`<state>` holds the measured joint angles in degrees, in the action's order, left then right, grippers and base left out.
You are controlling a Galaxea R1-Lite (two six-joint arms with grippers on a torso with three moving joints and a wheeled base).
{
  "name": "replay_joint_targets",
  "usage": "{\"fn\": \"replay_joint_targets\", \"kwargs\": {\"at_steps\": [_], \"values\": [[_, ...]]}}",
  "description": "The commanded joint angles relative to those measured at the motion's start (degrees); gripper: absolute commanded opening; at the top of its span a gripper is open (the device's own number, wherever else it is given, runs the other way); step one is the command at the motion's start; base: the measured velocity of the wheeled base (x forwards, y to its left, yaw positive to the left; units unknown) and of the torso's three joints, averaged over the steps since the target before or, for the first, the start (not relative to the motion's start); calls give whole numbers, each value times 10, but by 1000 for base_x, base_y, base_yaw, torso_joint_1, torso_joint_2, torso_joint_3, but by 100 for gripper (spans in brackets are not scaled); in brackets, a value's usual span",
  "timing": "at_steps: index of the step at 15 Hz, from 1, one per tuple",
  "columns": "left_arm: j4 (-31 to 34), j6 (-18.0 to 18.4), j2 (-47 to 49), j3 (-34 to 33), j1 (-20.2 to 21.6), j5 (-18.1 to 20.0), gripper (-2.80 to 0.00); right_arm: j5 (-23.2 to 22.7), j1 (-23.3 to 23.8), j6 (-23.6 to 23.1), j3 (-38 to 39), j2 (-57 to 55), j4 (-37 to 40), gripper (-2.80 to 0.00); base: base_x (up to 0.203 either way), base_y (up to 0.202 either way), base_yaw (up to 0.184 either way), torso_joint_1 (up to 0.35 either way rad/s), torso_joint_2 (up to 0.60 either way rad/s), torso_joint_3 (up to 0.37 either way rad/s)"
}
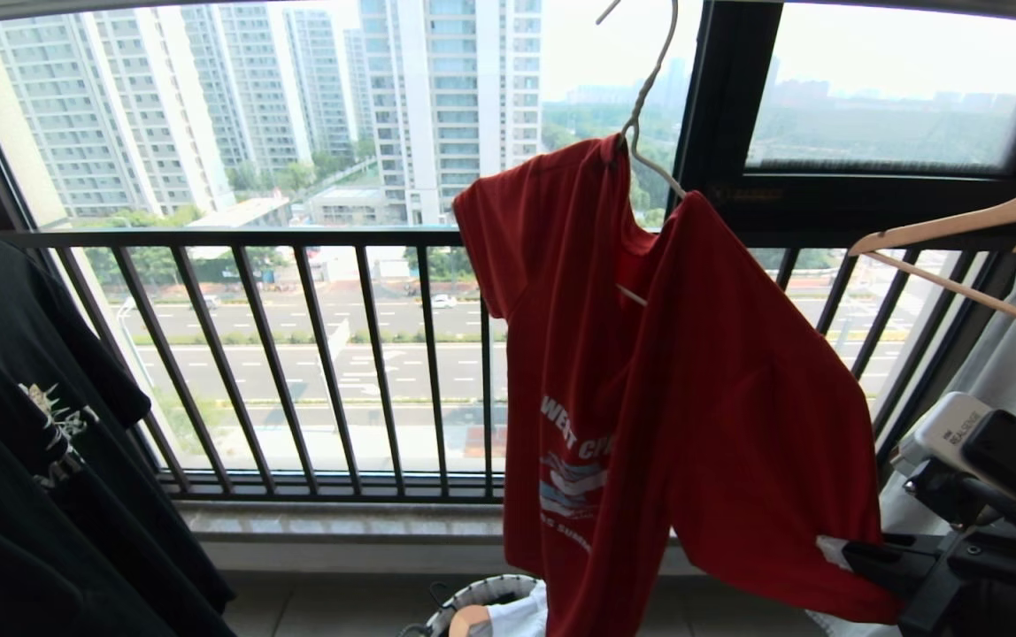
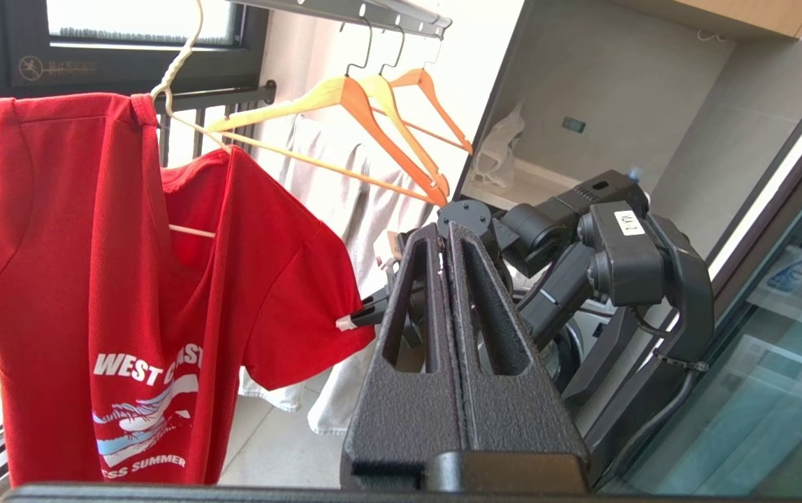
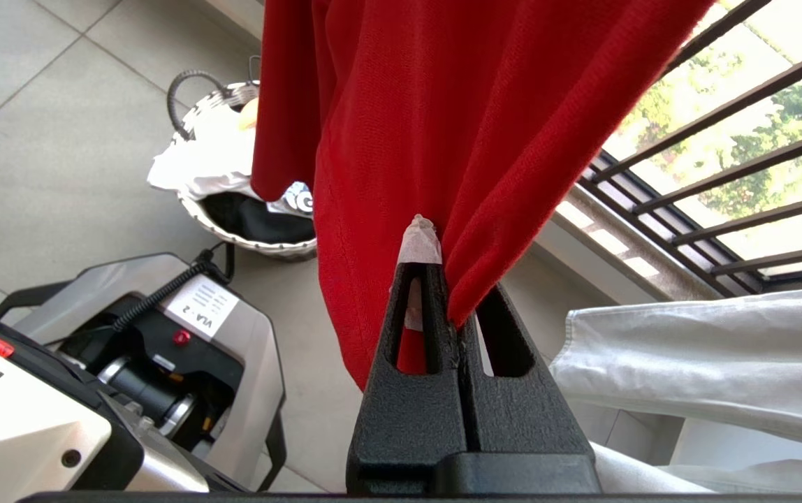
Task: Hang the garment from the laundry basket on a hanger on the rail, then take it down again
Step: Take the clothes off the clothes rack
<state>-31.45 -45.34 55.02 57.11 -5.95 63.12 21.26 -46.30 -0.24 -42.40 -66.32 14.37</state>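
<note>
One garment (image 1: pixel 703 398) hangs lengthwise downward, tilted on hanger (image 1: pixel 645 115).

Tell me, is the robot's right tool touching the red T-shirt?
Touching. In the right wrist view the right tool is shut on a fold of the red T-shirt, with cloth pinched between its fingertips. The head view shows the same grip at the shirt's sleeve.

Bright hazy daylight through the window (image 1: pixel 296 177), interior shadowed.
</note>
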Motion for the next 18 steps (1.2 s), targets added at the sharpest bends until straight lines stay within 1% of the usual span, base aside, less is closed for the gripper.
{"fn": "replay_joint_targets", "kwargs": {"at_steps": [1, 6, 7, 10, 12, 15, 18], "values": [[-2, -3, -1, 0, 1, 3, -280, 1, 0, 1, 18, -1, 0, -280, 0, 0, 0, 0, 0, 0], [-2, -3, -3, 1, 1, 3, -280, 3, 0, 2, 13, 2, 0, -280, 0, 0, 0, 0, 0, 0], [-2, -3, -3, 0, 0, 3, -280, 4, 0, 1, 12, 8, -3, 0, 0, 0, 0, 0, 0, 0], [-2, -3, -3, 1, 0, 3, -280, 5, 0, -4, 4, 33, -10, 0, 0, 0, 0, 0, 0, 0], [-2, -3, -3, 0, 0, 3, -280, 6, 0, -16, -26, 67, -3, 0, 0, 0, 0, 0, 0, 0], [-2, -3, -2, 0, 0, 4, -280, 7, 0, -23, -107, 111, 45, 0, 0, 0, 0, 0, 0, 0], [0, -3, -1, 1, 0, 5, -280, 8, 2, -24, -201, 127, 85, 0, 0, 0, 0, 0, 0, 0]]}}
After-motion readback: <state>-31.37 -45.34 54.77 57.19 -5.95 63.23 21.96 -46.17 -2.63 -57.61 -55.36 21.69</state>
